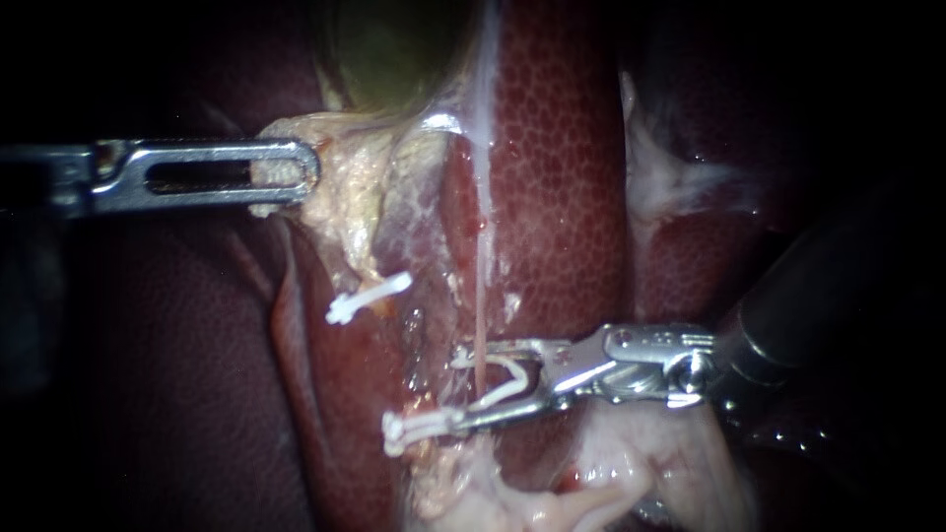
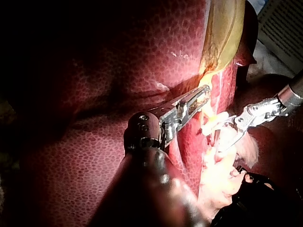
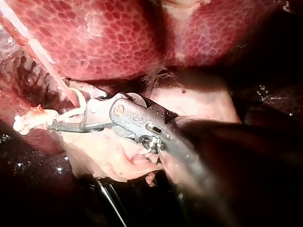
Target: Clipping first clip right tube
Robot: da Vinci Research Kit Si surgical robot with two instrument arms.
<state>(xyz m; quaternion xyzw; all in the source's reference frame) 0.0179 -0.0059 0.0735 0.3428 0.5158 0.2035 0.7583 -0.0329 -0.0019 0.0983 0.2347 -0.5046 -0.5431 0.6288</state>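
Right instrument's (image 1: 469, 385) part-open end effector, 5 o'clock, holds clip (image 1: 513, 370) astride tube (image 1: 480, 296), ready to squeeze; left instrument (image 1: 296, 177) clamps tissue (image 1: 347, 202).

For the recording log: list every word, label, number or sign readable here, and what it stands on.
None can be read.
On the right instrument: small stamped marks on its metal head, too blurred to read.
On the left instrument, clips and liver: no writing.
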